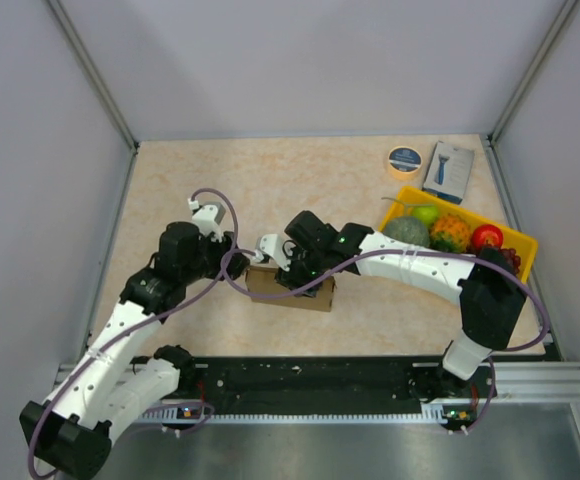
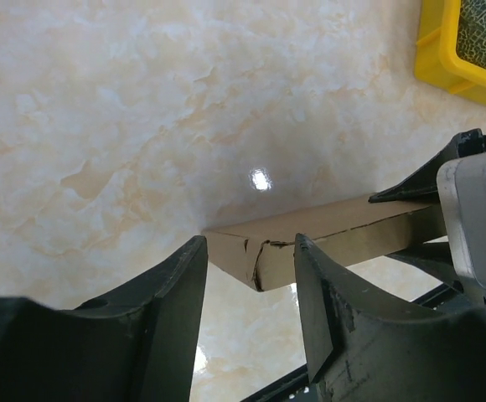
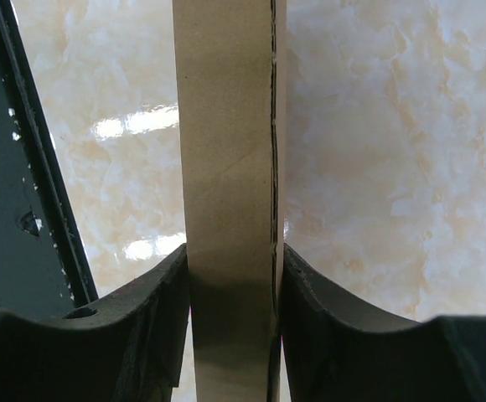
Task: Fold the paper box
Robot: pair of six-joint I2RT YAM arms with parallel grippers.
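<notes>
The paper box (image 1: pixel 292 291) is a folded brown carton held up above the marble table between the two arms. My right gripper (image 1: pixel 305 272) is shut on it from above. In the right wrist view both fingers press the sides of the narrow cardboard body (image 3: pixel 226 151), the right gripper (image 3: pixel 235 264) closed round it. My left gripper (image 1: pixel 242 262) is open at the box's left end. In the left wrist view the box's creased corner (image 2: pixel 260 255) sits just beyond the tips of the left gripper (image 2: pixel 250 255), not touching the fingers (image 2: pixel 176 301). The right gripper's body (image 2: pixel 473 218) shows at the right.
A yellow tray (image 1: pixel 526 243) holding fruit stands at the right; its corner shows in the left wrist view (image 2: pixel 444 59). A tape roll (image 1: pixel 404 160) and a small blue-and-white box (image 1: pixel 449 170) lie at the back right. A black rail (image 1: pixel 310 378) runs along the near edge.
</notes>
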